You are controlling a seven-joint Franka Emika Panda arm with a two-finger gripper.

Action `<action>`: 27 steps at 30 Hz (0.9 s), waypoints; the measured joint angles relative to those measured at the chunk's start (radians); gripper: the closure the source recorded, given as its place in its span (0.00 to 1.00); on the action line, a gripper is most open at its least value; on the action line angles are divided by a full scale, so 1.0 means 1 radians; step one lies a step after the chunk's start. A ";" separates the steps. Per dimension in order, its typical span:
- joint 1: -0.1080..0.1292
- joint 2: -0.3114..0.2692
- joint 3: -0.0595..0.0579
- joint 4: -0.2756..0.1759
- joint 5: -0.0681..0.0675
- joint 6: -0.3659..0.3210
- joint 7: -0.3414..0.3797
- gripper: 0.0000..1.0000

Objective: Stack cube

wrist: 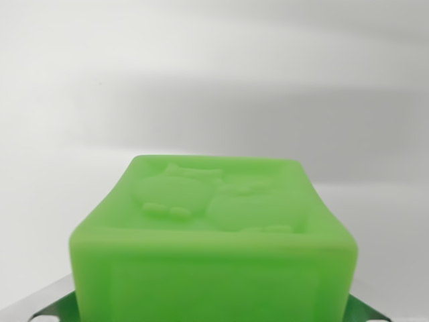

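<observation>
A green cube (214,228) fills the lower half of the wrist view, very close to the camera. Its top face carries a raised relief of rounded figures. My gripper (211,314) is at the bottom edge, and only the tips of its fingers show: one fingertip (50,310) at the wrist view's left and the other (367,310) at the right. Both lie against the cube's sides, so the gripper looks shut on the cube. The cube's underside and whatever lies below it are hidden.
Behind the cube there is only a blurred white surface (214,74) with soft grey shadows. No other cube or object shows in this view.
</observation>
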 joint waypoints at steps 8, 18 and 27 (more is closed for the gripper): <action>-0.014 -0.013 -0.009 -0.017 0.008 0.005 0.012 1.00; -0.032 -0.026 -0.022 -0.037 0.017 0.011 0.027 1.00; -0.049 -0.040 -0.033 -0.054 0.023 0.014 0.042 1.00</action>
